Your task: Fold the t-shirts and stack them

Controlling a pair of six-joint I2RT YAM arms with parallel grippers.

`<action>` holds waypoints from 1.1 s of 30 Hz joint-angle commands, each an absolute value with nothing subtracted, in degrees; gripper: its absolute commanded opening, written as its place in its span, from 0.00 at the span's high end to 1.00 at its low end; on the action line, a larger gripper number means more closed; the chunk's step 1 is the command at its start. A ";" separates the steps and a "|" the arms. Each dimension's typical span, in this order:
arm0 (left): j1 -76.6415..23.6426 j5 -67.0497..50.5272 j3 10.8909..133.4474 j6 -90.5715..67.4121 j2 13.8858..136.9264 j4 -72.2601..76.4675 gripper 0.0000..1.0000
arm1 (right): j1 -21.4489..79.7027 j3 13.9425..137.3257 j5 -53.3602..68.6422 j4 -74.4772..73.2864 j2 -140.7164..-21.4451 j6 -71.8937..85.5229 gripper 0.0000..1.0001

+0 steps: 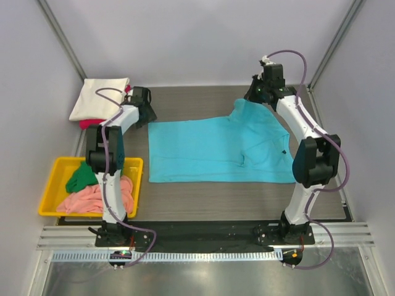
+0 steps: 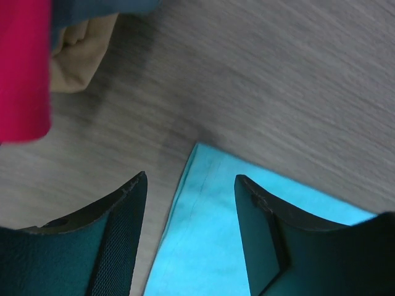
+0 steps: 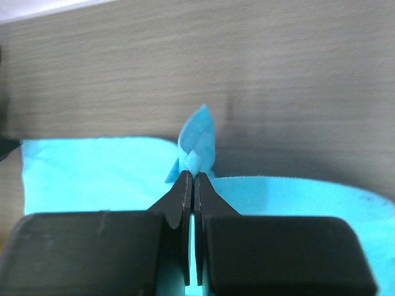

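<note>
A turquoise shirt (image 1: 216, 151) is spread flat mid-tabletop (image 1: 197, 197), its far right corner raised in a peak. A cream shirt (image 1: 99, 97) is folded upon a red shirt (image 1: 89, 123), far left. A green shirt (image 1: 81, 177) and a pink shirt (image 1: 86, 198) are heaped, crumpled, in a tray (image 1: 49, 185).

Top view: bright, even, diffuse overhead light; faint soft shadows beneath arms (image 1: 302, 129) on the counter (image 1: 203, 197); dull sheen on metal sill (image 1: 185, 277). Left wrist view: counter grain streaked with blur; red shirt (image 2: 21, 68) smeared; left pincer (image 2: 190, 177) soft-edged, dark. Right wrist view: right pincer (image 3: 194, 174) near-black, detail lost; turquoise shirt (image 3: 197, 132) tuft sharp; far counter evenly lit.
</note>
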State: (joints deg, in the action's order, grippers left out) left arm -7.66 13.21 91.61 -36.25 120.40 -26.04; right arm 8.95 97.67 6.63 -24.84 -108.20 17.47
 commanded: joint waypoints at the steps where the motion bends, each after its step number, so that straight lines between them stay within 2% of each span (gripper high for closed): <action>1: -7.65 12.57 97.64 -34.89 123.21 -27.24 0.40 | 9.32 92.39 10.55 -21.27 -102.05 20.83 0.99; 6: -7.73 10.29 100.11 -36.82 126.47 -27.51 0.44 | 9.32 88.60 10.37 -19.60 -98.53 20.39 0.99; 13: -8.00 11.78 98.52 -37.88 128.05 -26.98 0.48 | 9.32 89.91 10.99 -19.60 -99.23 20.74 0.99; 20: -8.00 9.76 99.58 -37.44 131.13 -26.98 0.62 | 9.32 89.03 10.28 -19.60 -99.23 20.39 0.99; 23: -8.00 9.76 99.14 -37.35 131.22 -26.63 0.71 | 9.23 88.68 10.02 -19.51 -99.23 20.30 0.99; 24: -8.09 9.67 99.05 -37.09 131.22 -26.54 0.82 | 9.23 88.42 9.76 -19.60 -99.23 20.13 0.99; 27: -8.09 8.88 99.14 -36.57 130.43 -26.46 1.00 | 9.23 87.89 8.88 -19.60 -99.05 19.86 0.99; 33: -8.44 8.96 96.42 -35.77 124.21 -25.75 1.00 | 9.05 84.65 5.81 -19.51 -95.72 18.99 0.99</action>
State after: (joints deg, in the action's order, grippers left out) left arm -7.86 10.41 98.54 -36.91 128.18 -25.06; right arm 8.95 85.73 8.12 -21.54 -100.95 19.86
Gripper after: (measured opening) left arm 0.005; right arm 0.035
